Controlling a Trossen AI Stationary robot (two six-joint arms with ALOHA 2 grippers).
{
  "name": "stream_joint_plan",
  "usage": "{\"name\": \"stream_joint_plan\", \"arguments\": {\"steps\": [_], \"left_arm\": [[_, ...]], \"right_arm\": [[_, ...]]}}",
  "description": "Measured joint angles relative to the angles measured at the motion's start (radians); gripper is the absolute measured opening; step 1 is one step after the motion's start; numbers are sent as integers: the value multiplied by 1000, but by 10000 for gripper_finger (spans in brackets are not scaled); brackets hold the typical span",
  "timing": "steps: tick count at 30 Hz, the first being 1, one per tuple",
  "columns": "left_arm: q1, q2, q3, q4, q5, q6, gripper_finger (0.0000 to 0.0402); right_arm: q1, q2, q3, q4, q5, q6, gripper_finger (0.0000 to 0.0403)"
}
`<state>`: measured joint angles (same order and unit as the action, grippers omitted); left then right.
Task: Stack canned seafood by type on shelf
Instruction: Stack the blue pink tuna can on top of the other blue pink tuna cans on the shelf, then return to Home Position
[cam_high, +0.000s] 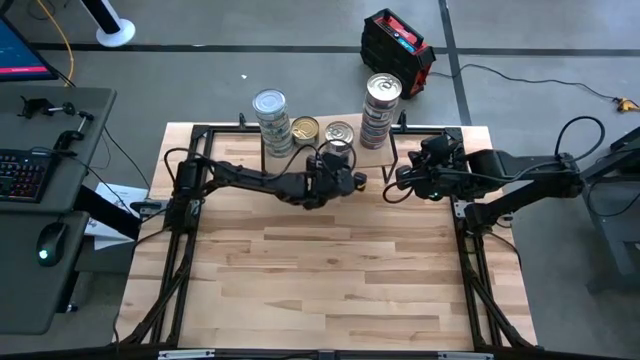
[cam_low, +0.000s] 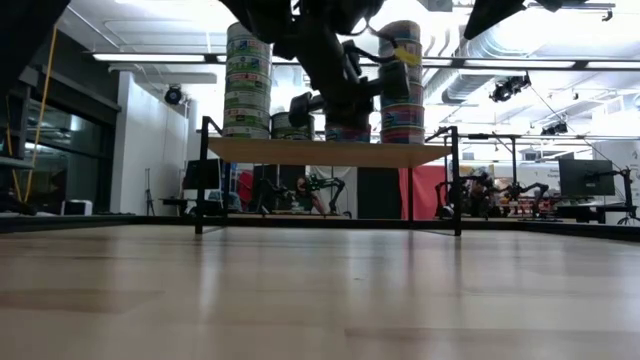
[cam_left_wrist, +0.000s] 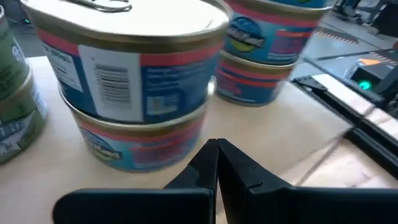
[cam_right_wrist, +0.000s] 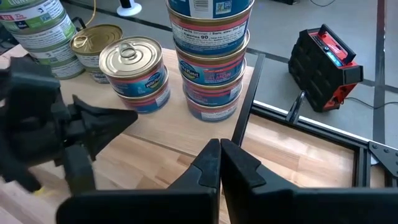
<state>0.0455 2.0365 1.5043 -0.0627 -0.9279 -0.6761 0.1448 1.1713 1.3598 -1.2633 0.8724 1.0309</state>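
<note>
Canned seafood (cam_high: 340, 133) stands in stacks on the shelf (cam_high: 420, 140) at upper centre of the high view. Left gripper (cam_high: 357, 180) and right gripper (cam_high: 392, 184), both closed and empty, sit just in front. A red-black case (cam_high: 398, 48) lies on the floor beyond.

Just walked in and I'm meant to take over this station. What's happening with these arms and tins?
Two arms are sorting seafood tins onto the shelf. The tins already stand there in four stacks: a tall green stack, a short gold-lid stack, a short blue-and-red stack and a tall blue-and-red stack. The left gripper is shut and empty, just in front of the short blue-and-red stack. The right gripper, also shut and empty, hangs beside it.
</note>
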Motion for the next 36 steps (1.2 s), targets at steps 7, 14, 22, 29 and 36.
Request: {"name": "stream_joint_plan", "arguments": {"steps": [7,14,22,29,36], "left_arm": [[49,0,0,4,63,16,0],[78,0,0,-1,66,41,0],[76,-16,0,-6,154,72,0],[-53,-205,1,-363,365,195,0],[-242,-527,-359,-305,277,164,0]], "right_arm": [[0,0,0,5,0,0,0],[0,0,0,6,0,8,0],[0,0,0,7,-11,-18,0],[34,-19,0,6,-127,-220,0],[46,-12,0,10,-233,-272,0]]}}
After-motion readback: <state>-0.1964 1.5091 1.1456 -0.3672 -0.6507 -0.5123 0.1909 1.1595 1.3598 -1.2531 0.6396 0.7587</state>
